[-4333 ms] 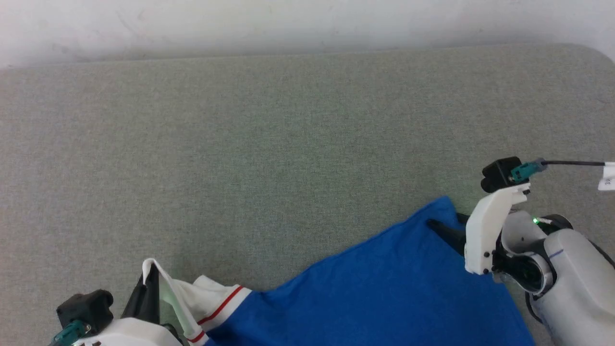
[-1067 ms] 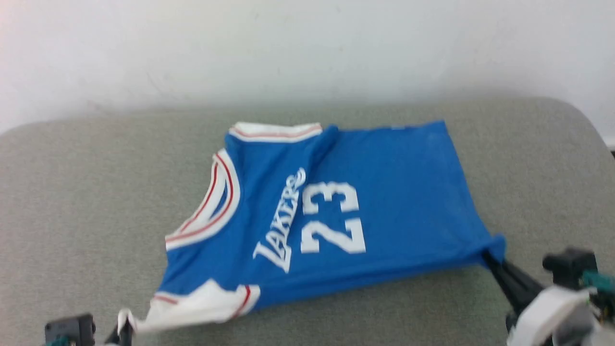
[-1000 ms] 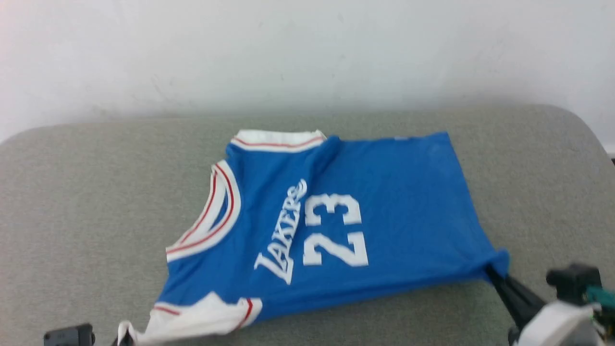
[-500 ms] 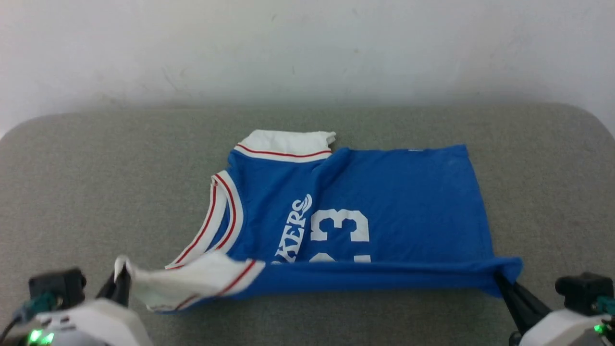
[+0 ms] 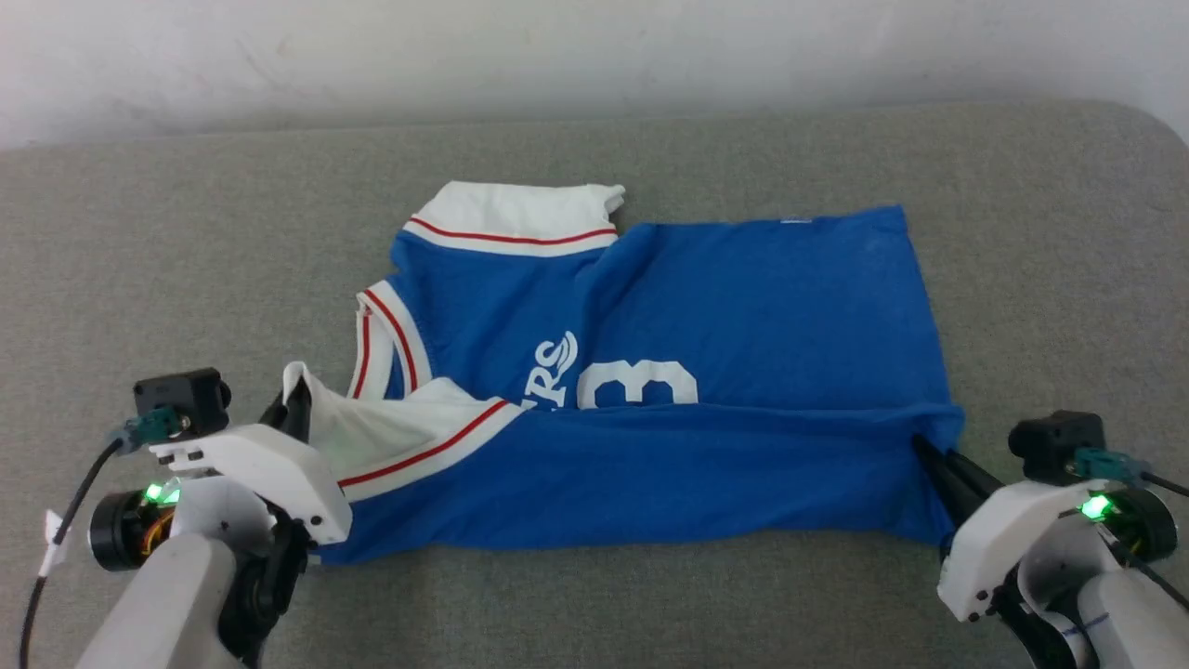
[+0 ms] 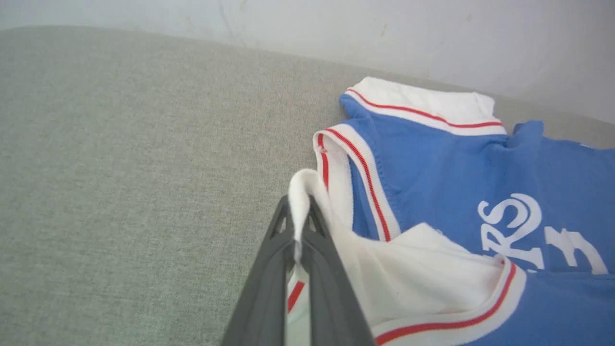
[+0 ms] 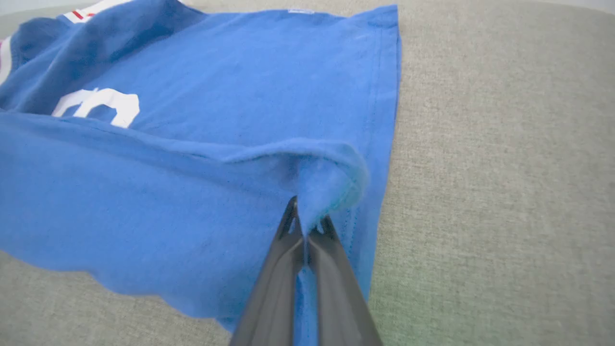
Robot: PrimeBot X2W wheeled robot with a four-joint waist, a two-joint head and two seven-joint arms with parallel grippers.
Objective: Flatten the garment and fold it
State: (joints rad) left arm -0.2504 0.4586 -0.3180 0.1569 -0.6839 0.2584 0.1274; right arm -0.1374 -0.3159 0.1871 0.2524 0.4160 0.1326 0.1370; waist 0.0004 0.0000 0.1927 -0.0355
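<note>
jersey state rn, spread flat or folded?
Partly folded: the near edge of the jersey is doubled over its front, hiding half the number and most lettering. Left gripper and right gripper pinch that edge's corners.

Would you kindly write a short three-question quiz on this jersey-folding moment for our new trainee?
1. True or false: the left gripper and the right gripper are each shut on the jersey.
2. The left gripper pinches: A) a white sleeve, B) the collar, C) the blue hem?
3. Which white digit shows above the folded-over near edge?
Key: 1 true; 2 A; 3 the 3.
</note>
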